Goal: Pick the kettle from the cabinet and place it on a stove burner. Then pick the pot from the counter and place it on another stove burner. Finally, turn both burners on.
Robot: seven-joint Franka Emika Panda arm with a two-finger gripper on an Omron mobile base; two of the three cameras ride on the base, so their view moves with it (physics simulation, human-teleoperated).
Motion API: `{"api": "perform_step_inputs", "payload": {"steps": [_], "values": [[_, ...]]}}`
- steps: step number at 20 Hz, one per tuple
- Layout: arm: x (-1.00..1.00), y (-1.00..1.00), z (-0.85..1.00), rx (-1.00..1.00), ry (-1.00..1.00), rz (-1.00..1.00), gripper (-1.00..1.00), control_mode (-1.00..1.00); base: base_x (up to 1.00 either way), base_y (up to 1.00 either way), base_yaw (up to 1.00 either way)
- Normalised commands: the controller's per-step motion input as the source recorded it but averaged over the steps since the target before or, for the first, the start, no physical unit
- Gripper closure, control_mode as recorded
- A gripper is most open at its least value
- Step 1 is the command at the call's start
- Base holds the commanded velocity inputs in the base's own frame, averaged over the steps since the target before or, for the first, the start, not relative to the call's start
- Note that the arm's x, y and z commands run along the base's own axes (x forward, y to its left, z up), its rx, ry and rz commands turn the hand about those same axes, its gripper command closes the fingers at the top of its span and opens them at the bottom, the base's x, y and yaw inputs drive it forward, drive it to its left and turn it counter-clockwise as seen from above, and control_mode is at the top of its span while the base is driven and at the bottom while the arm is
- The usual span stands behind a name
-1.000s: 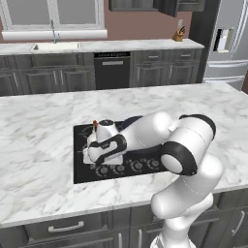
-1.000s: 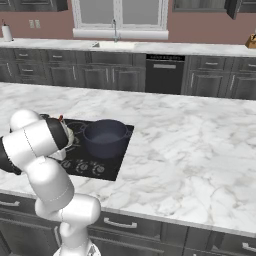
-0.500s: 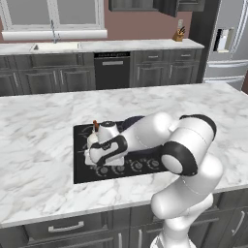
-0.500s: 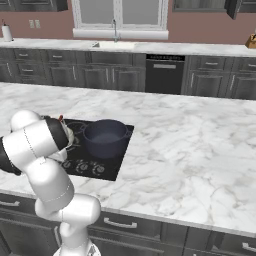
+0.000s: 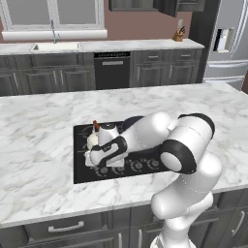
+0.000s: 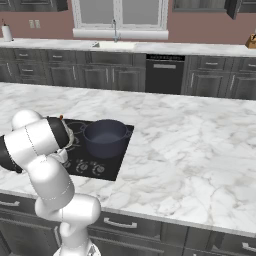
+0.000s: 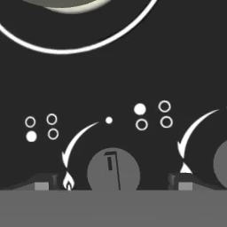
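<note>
One kettle point(image 5: 95, 137) sits on the cooktop point(image 5: 80, 169) just beyond the gripper point(image 7: 111, 182), mostly hidden by the arm. One navy pot point(image 6: 105, 137) stands to the gripper's right on another burner. The gripper is spread wide, empty, straddling one knob point(image 7: 113, 172); a second knob point(image 7: 220, 163) is cut off at right.

The pot point(image 6: 105, 137) sits on the black cooktop point(image 6: 117, 161) set in the marble counter point(image 6: 190, 155); the white arm point(image 6: 42, 150) bends over the cooktop's left side.
</note>
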Motion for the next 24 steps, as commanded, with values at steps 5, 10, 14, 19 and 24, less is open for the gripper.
{"api": "perform_step_inputs", "payload": {"steps": [5, 10, 14, 19, 24], "values": [[0.0, 0.03, -0.07, 0.0, -0.04, 0.01, 1.0, -1.0, 0.0, 0.0, 0.0], [0.0, 0.08, -0.05, -0.01, -0.01, 0.0, 1.0, -1.0, 0.0, 0.0, 0.0], [0.0, 0.0, -0.08, 0.0, 0.0, 0.02, 1.0, -1.0, 0.0, 0.0, 0.0], [0.0, 0.01, -0.15, 0.0, 0.0, 0.13, 1.0, -1.0, 0.0, 0.0, 0.0], [0.0, 0.04, -0.14, -0.01, 0.0, 0.16, 1.0, -1.0, 0.0, 0.0, 0.0]]}}
